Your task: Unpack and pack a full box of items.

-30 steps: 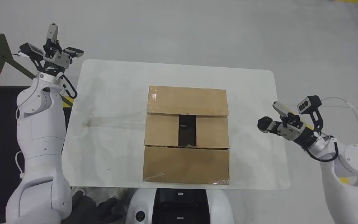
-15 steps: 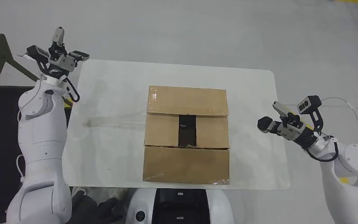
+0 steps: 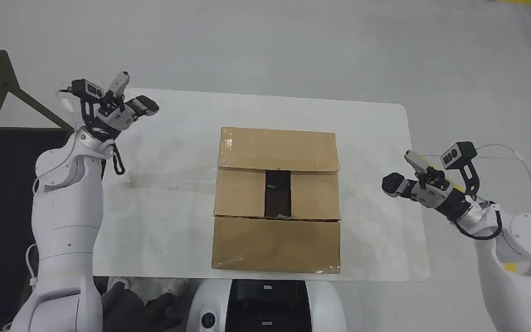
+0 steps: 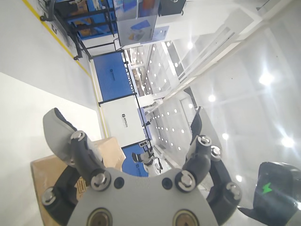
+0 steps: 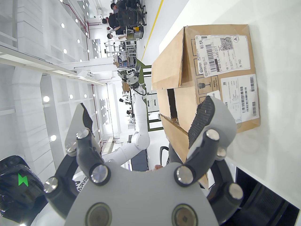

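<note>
- Top view: the box sits in the middle of the desk. By my reading, unpacking has not begun: the flaps mostly cover the top, and only a dark slot is open between the inner two, so the contents look to be inside.
- Top view: the left gripper hangs off the box's far left corner, well apart from it, with its fingers spread. The right gripper hovers to the right of the box, near but not touching, also spread and holding nothing.
- Left wrist view: the left gripper is wide apart and empty, and a corner of the box shows beyond one finger.
- Right wrist view: the right gripper is apart and empty, facing the box on its side with the paper labels. One flap tilts up beside the slot. Nearly everything is left to do: open the flaps, lift the items out, repack. The flaps themselves bar the way in.
</note>
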Controlling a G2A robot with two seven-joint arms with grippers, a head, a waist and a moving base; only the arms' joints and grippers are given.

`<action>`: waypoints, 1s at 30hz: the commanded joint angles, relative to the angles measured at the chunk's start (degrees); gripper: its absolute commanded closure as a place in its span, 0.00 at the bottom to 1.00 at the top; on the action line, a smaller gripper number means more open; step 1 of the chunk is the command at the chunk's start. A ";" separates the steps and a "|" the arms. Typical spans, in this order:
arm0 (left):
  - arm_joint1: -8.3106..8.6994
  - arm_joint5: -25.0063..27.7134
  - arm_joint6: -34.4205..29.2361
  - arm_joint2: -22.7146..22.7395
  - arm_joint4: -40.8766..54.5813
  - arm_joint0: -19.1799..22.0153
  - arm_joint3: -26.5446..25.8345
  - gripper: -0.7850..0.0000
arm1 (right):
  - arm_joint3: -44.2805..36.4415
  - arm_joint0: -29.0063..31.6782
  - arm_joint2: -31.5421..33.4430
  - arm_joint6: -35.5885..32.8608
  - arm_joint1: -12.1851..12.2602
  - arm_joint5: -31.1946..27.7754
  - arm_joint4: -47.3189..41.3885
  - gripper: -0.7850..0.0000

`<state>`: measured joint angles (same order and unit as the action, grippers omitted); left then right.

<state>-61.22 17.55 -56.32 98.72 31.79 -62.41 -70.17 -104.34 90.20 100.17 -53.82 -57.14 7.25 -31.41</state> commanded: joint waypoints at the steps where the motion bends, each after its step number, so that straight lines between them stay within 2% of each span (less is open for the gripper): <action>1: 0.09 -0.23 -3.14 -0.49 0.78 -0.52 -1.12 0.00 | 0.00 0.00 0.00 0.00 0.00 0.00 0.00 0.00; 4: 0.45 1.71 -9.65 -0.52 1.11 -1.67 -2.64 0.00 | 0.00 0.00 0.00 0.00 0.00 0.00 0.00 0.00; 8: 0.69 4.32 -13.63 -0.87 1.30 -3.16 -4.48 0.00 | 0.00 0.00 0.00 0.00 0.00 0.00 0.00 0.00; 13: 0.78 2.34 -16.97 -1.59 5.42 -4.70 -6.93 0.00 | 0.00 0.00 0.00 0.00 0.00 0.00 0.00 0.00; 19: 0.94 1.52 -17.55 -2.39 5.98 -5.71 -8.66 0.00 | 0.00 0.00 0.00 0.00 0.00 0.00 0.00 0.00; 30: 0.93 1.36 -17.43 -2.44 6.11 -5.74 -8.68 0.00 | 0.00 0.00 0.00 0.00 0.00 0.00 0.00 0.00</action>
<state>-60.28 18.91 -73.75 96.28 37.91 -68.15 -78.85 -104.34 90.20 100.17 -53.82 -57.14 7.25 -31.41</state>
